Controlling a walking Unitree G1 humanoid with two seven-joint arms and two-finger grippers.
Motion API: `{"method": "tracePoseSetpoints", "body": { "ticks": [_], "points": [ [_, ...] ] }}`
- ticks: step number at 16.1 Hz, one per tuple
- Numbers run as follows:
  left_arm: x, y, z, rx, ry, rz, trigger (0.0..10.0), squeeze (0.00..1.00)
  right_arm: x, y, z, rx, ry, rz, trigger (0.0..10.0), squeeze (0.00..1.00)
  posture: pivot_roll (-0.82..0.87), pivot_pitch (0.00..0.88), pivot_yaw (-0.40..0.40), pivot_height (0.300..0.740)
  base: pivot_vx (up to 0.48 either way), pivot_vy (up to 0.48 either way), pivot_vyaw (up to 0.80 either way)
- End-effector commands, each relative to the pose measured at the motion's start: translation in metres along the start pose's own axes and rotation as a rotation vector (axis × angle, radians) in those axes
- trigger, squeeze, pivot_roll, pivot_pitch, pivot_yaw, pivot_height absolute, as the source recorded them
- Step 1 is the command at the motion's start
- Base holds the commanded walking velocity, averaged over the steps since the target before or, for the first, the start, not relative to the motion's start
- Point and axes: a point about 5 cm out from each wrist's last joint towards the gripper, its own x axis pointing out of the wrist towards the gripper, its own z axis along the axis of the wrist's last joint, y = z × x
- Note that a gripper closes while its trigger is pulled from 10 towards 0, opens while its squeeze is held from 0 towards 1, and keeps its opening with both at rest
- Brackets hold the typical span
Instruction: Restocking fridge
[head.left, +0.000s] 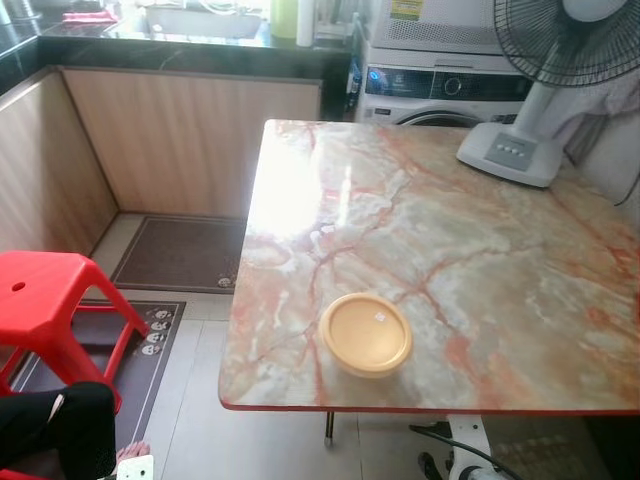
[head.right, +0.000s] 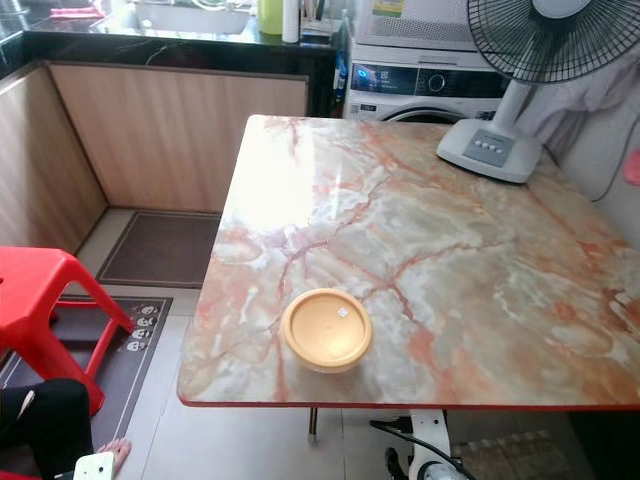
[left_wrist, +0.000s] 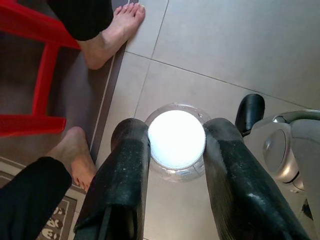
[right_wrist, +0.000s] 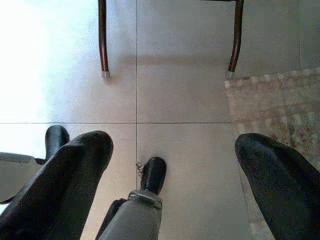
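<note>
A round, shallow yellow plastic container with its lid on (head.left: 365, 333) sits on the pink-veined marble table (head.left: 480, 250), near the table's near edge and a little left of its middle, with bare marble all around it. At the far right corner of the table stands a grey-based electric fan with a dark wire cage (head.left: 540, 90). Beyond the table, against the far wall, is a white front-loading washing machine (head.left: 440, 90), and to its left a dark countertop with pale wooden cabinet fronts (head.left: 190, 120). On the floor to the left stands a red plastic stool (head.left: 50, 300) on a dark patterned mat (head.left: 150, 345), and a person in black trousers (head.left: 60, 425) sits at the near left, bare feet (left_wrist: 112, 32) on the grey tiled floor (left_wrist: 225, 45).

The left pincer (left_wrist: 175, 165) hangs low over the tiles, clenched around a clear plastic bottle with a white ribbed cap (left_wrist: 176, 139), the cap showing between its two black fingers. The right pincer (right_wrist: 175, 165) also hangs over the floor with its fingers spread wide and nothing between them; below it are metal table legs (right_wrist: 102, 40) and the edge of a pale woven rug (right_wrist: 275, 105).
</note>
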Motion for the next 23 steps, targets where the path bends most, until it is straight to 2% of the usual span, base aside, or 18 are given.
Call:
{"method": "tracePoseSetpoints", "body": {
  "ticks": [1,11,23],
  "points": [
    [-0.0002,-0.0026,-0.0017,-0.002,0.012,-0.01,10.0,0.0,-0.0004,-0.004,0.0021,-0.01,-0.003,-0.008,10.0,0.0,0.12,0.0,-0.05,0.74,0.0,0.266,0.0],
    [-0.0001,-0.0033,-0.0012,-0.005,0.012,-0.015,10.0,0.0,-0.0005,-0.0043,0.0019,-0.017,0.0,-0.006,10.0,0.0,0.12,0.0,-0.051,0.74,0.0,0.268,0.0],
    [-0.0004,-0.005,-0.0032,0.0,0.018,-0.032,10.0,0.0,-0.0009,-0.0065,0.0008,-0.071,0.017,-0.002,10.0,0.0,0.12,0.0,-0.054,0.74,0.0,0.291,0.0]
  ]
}}
